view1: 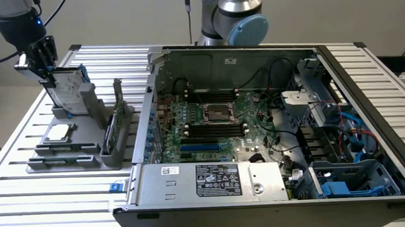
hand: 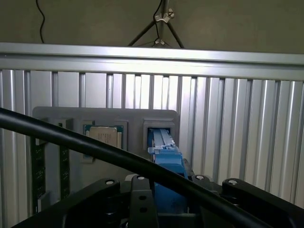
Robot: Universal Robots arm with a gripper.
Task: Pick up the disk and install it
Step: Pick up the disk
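Exterior view: pick-up step, with the fingers (view1: 45, 62) at the upper left of the frame pinching the top edge of the disk (view1: 68, 93). The disk stands upright in the grey rack (view1: 86, 151) on the desk (view1: 26, 200), toward the exterior view's left of the open computer case (view1: 367, 79); it isn't installed yet, and I'd judge that freeing it calls for a straight pull along the slot. Wrist view: the disk's blue rail (hand: 166, 154) sits right between the black fingers (hand: 141, 194), lower middle of the frame, apparently gripped on both sides, with the square chip (hand: 103, 137) in the rack nearby.
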